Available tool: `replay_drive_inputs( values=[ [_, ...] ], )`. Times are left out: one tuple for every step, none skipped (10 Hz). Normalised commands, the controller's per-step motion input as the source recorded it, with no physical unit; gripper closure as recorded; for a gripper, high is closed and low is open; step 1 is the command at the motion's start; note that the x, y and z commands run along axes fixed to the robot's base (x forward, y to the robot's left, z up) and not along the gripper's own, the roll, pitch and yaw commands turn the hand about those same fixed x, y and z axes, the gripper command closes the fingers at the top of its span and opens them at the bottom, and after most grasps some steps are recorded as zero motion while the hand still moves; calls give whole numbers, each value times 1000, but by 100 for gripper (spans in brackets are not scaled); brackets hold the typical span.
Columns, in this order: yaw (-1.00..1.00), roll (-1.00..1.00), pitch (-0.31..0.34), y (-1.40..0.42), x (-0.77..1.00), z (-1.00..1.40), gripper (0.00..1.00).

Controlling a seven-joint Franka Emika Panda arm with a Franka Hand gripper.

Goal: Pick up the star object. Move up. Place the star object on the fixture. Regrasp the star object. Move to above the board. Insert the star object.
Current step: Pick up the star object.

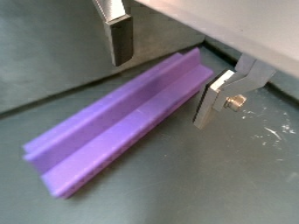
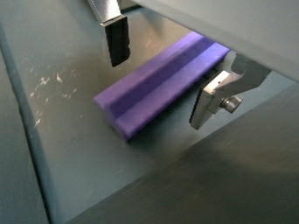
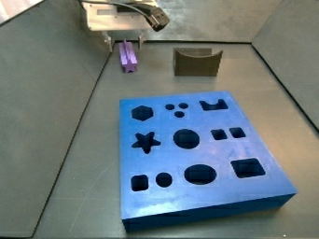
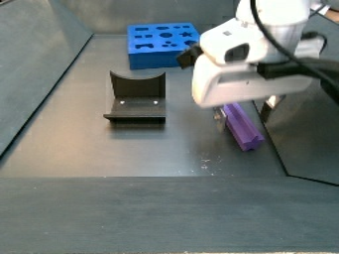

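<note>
So the gripper is down low over the star object, fingers spread wide on either side of the purple bar and not touching it in both wrist views, and the bar's just lying flat on the grey floor. In a side view it sits at the far left, left of the fixture and beyond the board.

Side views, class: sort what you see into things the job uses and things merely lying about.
Used in the job:
star object, lying flat on the floor
fixture
board
gripper, open, fingers either side of the star object

Lying about:
nothing visible
</note>
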Motion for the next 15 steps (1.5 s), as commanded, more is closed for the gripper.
replay_drive_inputs(
  values=[
    [6, 0, 36, 203, 297, -683, 0],
    [3, 0, 4, 166, 137, -660, 0],
    [0, -29, 0, 109, 0, -451, 0],
    [11, -61, 0, 0, 0, -23, 0],
    [0, 0, 0, 0, 0, -9, 0],
    [0, 0, 0, 0, 0, 0, 100],
    [0, 0, 0, 0, 0, 0, 100],
    [0, 0, 0, 0, 0, 0, 100],
    [0, 0, 0, 0, 0, 0, 100],
    [0, 0, 0, 0, 0, 0, 100],
    [0, 0, 0, 0, 0, 0, 100],
    [0, 0, 0, 0, 0, 0, 100],
    [0, 0, 0, 0, 0, 0, 100],
    [0, 0, 0, 0, 0, 0, 100],
    [0, 0, 0, 0, 0, 0, 100]
  ],
)
